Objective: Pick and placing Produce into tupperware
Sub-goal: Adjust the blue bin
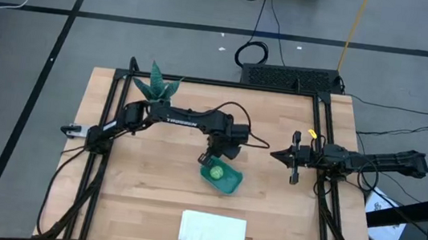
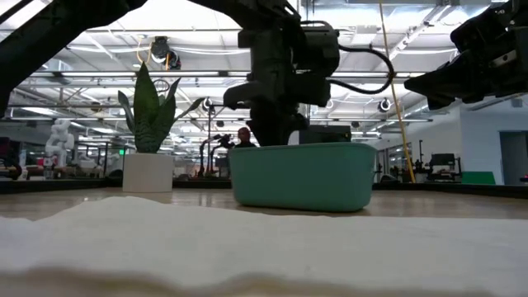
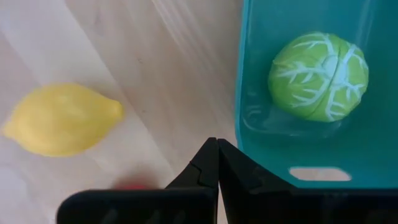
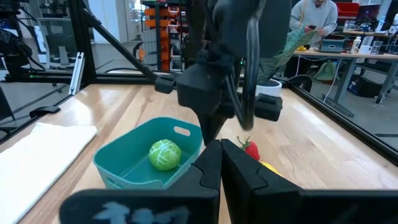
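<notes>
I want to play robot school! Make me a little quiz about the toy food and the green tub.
1. True or false: the green cabbage lies inside the teal tub.
2. Where is the lemon? A) in the tub B) on the table beside the tub C) in a gripper
3. Fill in: the left gripper hangs over the tub's ____.

Key: 1 true. 2 B. 3 rim.

Left gripper [image 1: 211, 158] fingers together, reaching mid-table, right gripper [image 1: 277, 155] seemingly closed, waiting alongside
</notes>
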You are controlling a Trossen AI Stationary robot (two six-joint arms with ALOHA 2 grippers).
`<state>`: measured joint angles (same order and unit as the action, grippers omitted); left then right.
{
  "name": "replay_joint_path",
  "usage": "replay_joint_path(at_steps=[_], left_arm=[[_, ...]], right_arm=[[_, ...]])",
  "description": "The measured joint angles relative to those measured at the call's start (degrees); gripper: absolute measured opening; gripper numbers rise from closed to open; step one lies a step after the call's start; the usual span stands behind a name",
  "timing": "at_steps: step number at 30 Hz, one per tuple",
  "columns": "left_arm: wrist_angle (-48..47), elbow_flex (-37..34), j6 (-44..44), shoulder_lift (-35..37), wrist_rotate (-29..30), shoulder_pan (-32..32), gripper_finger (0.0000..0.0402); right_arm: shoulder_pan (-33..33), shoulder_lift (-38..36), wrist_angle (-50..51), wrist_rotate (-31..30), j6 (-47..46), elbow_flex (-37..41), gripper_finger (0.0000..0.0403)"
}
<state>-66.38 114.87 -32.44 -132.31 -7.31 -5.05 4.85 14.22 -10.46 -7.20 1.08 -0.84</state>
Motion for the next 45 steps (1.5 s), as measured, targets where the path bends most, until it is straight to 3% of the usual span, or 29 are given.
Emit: replay_joint_path(at_steps=[45], left_arm=[[0.0,-2.3,3.7,0.0,-0.2,5.3,0.0001]], right_arm=[[0.0,0.0,0.0,0.0,0.0,0.0,0.0000]])
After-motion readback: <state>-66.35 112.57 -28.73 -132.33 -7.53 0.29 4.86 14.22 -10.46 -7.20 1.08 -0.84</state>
